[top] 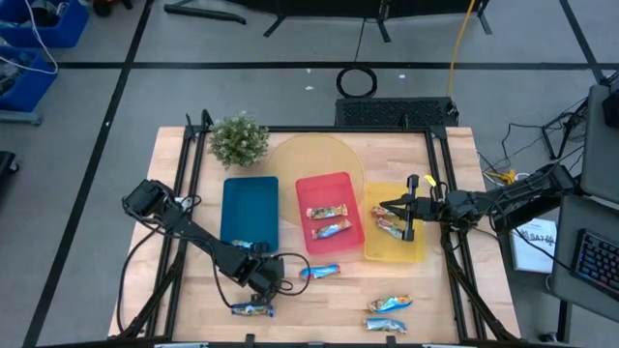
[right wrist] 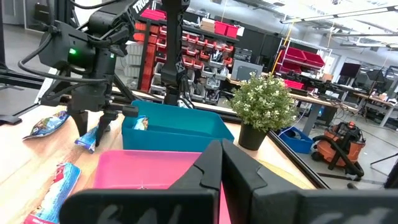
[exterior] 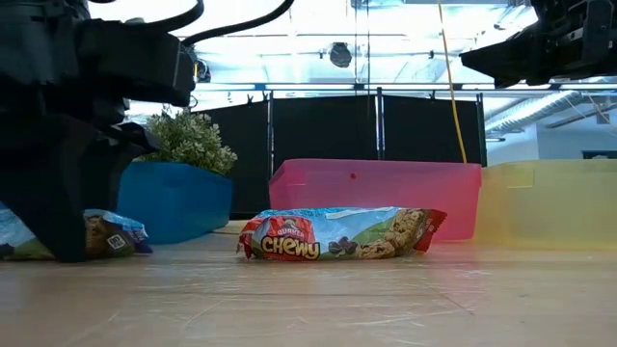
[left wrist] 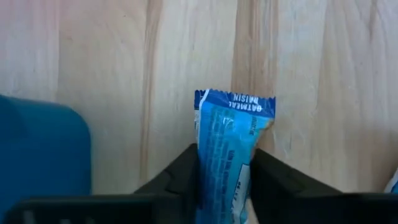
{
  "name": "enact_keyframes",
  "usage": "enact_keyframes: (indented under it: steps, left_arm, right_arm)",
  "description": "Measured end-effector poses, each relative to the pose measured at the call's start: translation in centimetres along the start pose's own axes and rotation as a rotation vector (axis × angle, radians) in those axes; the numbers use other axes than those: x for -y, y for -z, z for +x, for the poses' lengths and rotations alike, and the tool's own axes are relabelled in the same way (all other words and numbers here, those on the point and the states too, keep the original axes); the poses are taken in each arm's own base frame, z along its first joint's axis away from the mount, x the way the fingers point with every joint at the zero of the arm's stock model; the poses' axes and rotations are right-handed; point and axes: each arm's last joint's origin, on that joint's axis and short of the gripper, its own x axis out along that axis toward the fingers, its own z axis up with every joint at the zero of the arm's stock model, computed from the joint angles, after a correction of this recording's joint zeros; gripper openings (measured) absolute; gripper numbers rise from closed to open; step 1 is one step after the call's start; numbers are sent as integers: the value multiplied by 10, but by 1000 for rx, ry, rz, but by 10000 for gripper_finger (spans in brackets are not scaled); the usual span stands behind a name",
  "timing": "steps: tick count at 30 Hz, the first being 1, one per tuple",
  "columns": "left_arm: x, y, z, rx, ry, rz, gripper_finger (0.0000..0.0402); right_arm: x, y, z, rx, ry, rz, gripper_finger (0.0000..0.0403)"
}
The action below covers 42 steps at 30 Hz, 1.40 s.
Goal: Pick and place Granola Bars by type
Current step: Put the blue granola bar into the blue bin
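The oatmeal raisin bar (left wrist: 233, 149) sits between my left end effector (top: 259, 277)'s closing fingers, its long axis running straight out past the fingertips, just above the table (top: 319, 295). The blue tray (top: 250, 211) lies just beside me, nearer than the red. My right end effector (top: 407, 209), fingers together and empty, waits over the yellow tray (top: 418, 253).
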Motion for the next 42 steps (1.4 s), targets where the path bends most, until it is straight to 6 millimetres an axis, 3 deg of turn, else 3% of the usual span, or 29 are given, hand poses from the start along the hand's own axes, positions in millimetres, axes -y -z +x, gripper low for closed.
enact_keyframes:
  steps: [6,12,17,20,23,28,33,42]
  left_arm:
    - [-2,-2,-16,20,60,23,48]
    - [2,-5,-69,166,128,64,48]
    - [-12,1,-120,248,6,86,50]
    - [-30,11,-133,264,-165,74,37]
    - [-46,19,-132,262,-268,38,35]
    - [-61,32,-104,190,-309,36,51]
    - [-74,41,-79,163,-299,35,34]
    - [-80,44,-70,140,-279,4,50]
  right_arm:
    - [0,0,0,0,0,7,0]
    - [0,1,0,-9,-2,4,0]
    - [0,1,0,-10,-2,4,0]
    - [0,1,0,-10,-2,3,0]
    - [0,1,0,-10,-3,4,0]
    - [0,1,0,-11,-3,2,0]
    - [0,1,0,-11,-2,-16,0]
    - [0,1,0,-12,-3,-20,0]
